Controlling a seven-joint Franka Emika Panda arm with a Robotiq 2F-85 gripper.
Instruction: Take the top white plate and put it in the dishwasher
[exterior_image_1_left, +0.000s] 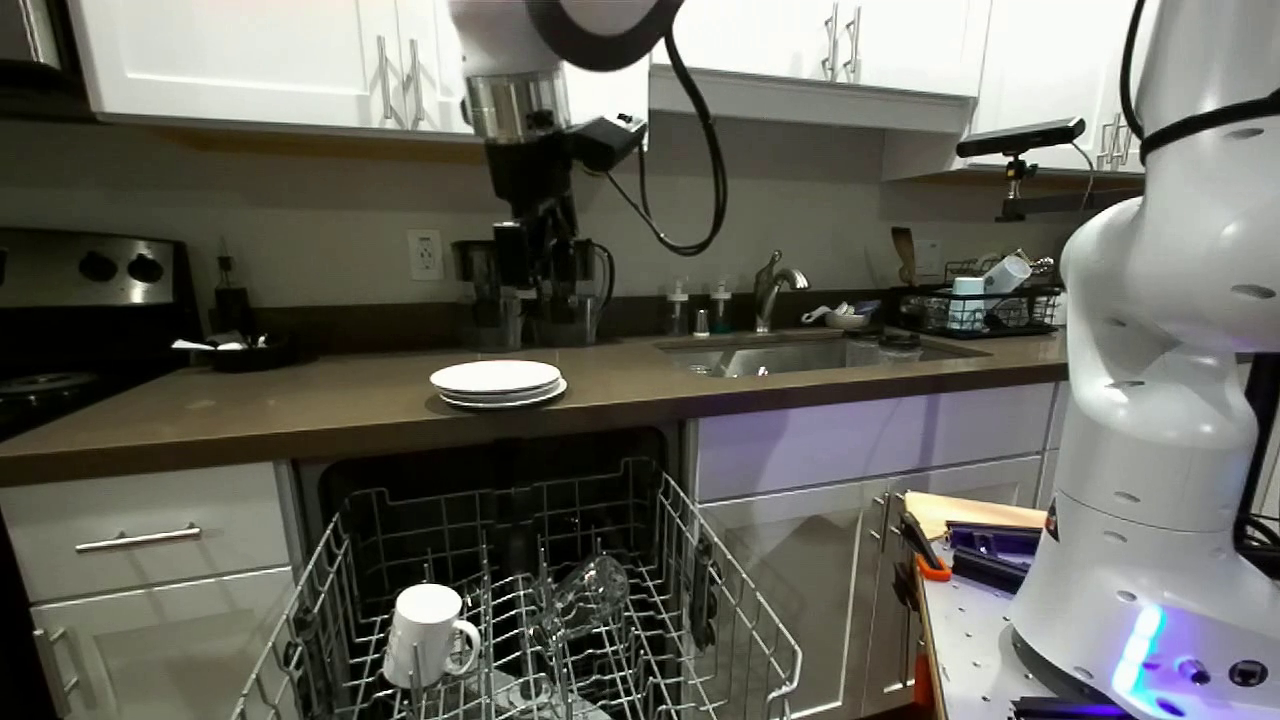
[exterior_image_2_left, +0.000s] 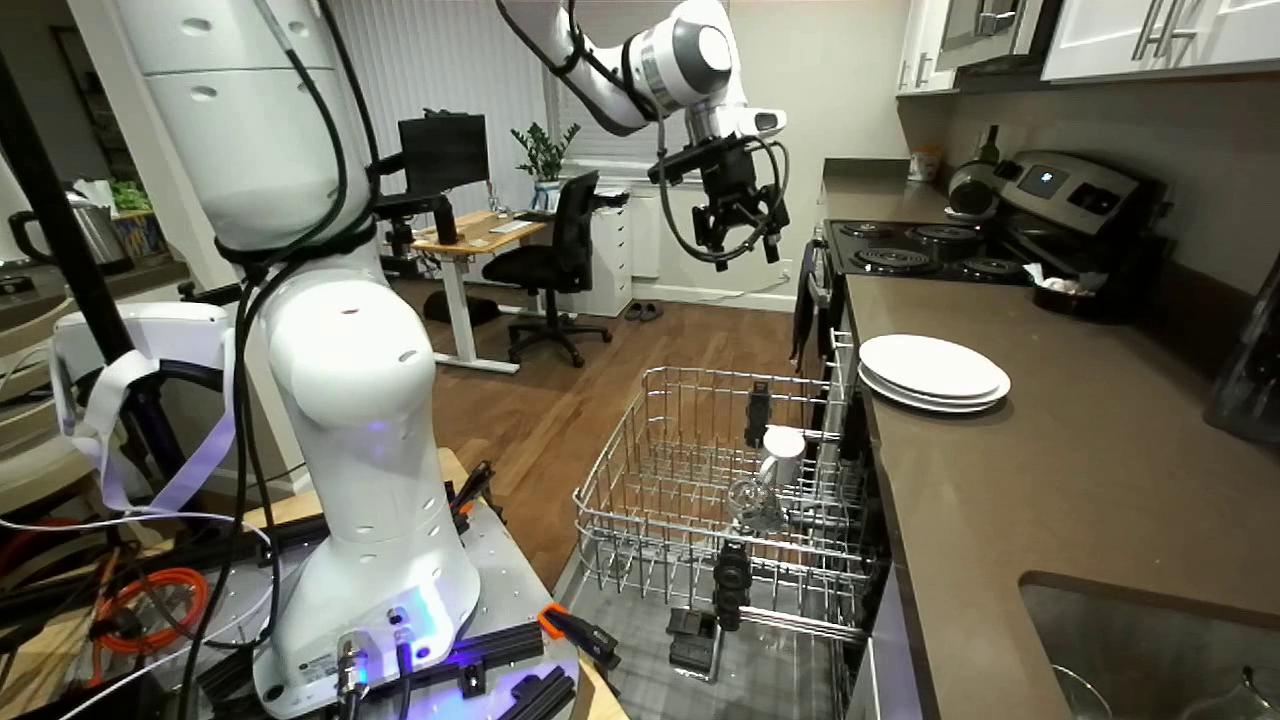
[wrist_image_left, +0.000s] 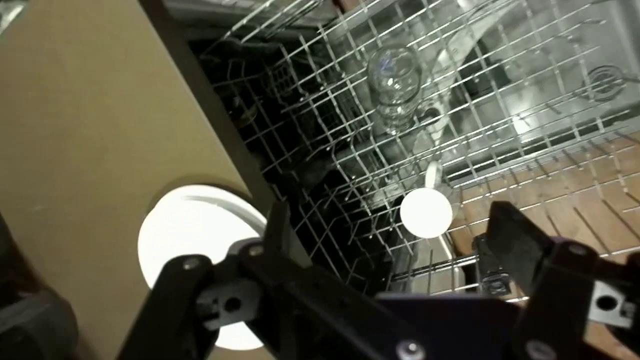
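Mug (exterior_image_1_left: 415, 635): white, in the pulled-out rack (exterior_image_1_left: 798, 662) of the dishwasher (exterior_image_1_left: 430, 465).
Glass (wrist_image_left: 395, 80): clear, tilted, in the same dishwasher rack near the mug; both take up space among its wires.
Stove (exterior_image_1_left: 120, 285): on one side of the dishwasher, across a white cabinet (exterior_image_1_left: 230, 515).
Sink (exterior_image_1_left: 780, 355): on the dishwasher's opposite side, set into the bench (exterior_image_1_left: 320, 390).
Top white plate (exterior_image_1_left: 495, 376): uppermost of a short stack (exterior_image_1_left: 510, 402), near the bench edge over the dishwasher.
Bench: brown, running across above the dishwasher.
Floor (exterior_image_2_left: 520, 440): wood, stretching away from the dishwasher to a black office chair (exterior_image_2_left: 574, 240) and monitor (exterior_image_2_left: 445, 150), both well apart from it.
Pincer (wrist_image_left: 391, 220): high above the dishwasher, jaws spread wide around bare air, clear of plate and mug.
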